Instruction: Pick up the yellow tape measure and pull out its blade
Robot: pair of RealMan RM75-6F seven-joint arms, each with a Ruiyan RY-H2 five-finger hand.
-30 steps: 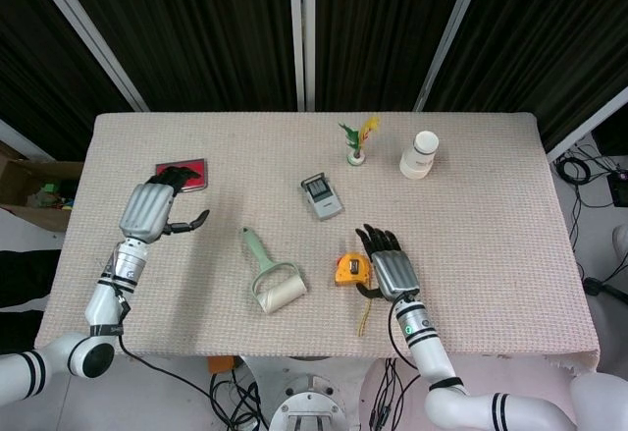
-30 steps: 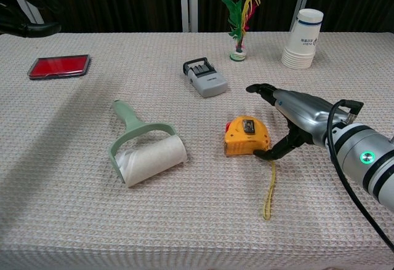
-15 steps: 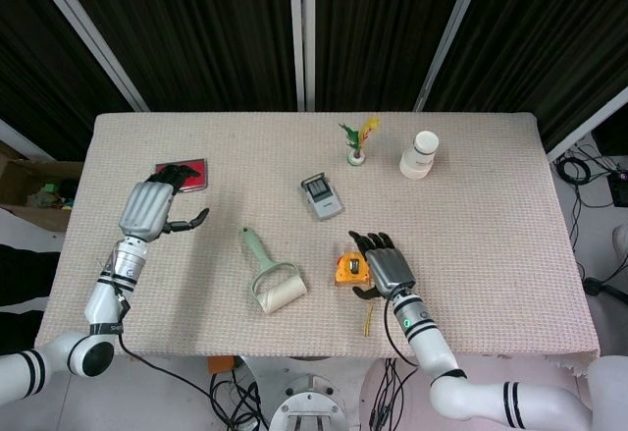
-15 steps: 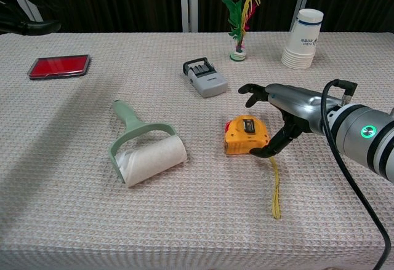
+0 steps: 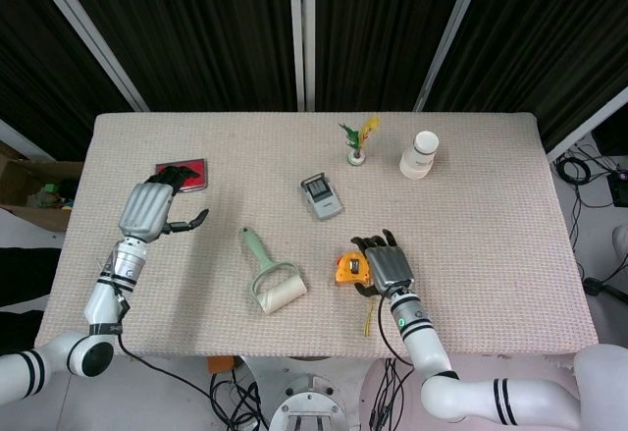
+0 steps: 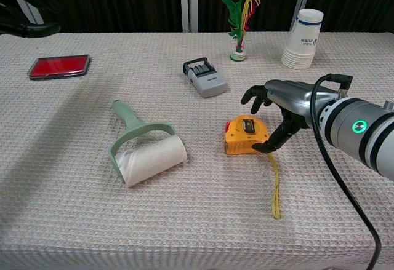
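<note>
The yellow tape measure (image 6: 246, 136) (image 5: 349, 268) lies flat on the woven table mat, right of centre. A thin yellow strip (image 6: 275, 187) trails from its right side toward the front edge. My right hand (image 6: 284, 103) (image 5: 389, 267) is at the case's right side, fingers apart and curved over its top, thumb (image 6: 272, 143) touching the lower right corner. The case still rests on the table. My left hand (image 5: 152, 208) (image 6: 22, 19) hovers far to the left, holding nothing, fingers loosely curled.
A green lint roller (image 6: 143, 147) lies left of the tape measure. A grey box-shaped tool (image 6: 205, 77), a feather shuttlecock (image 6: 239, 41) and stacked paper cups (image 6: 302, 40) stand further back. A red flat case (image 6: 59, 66) sits at the back left.
My right hand has stayed beside the tape measure, and its fingers have curved down over the case. The yellow strip has shifted slightly. The left hand has stayed put.
</note>
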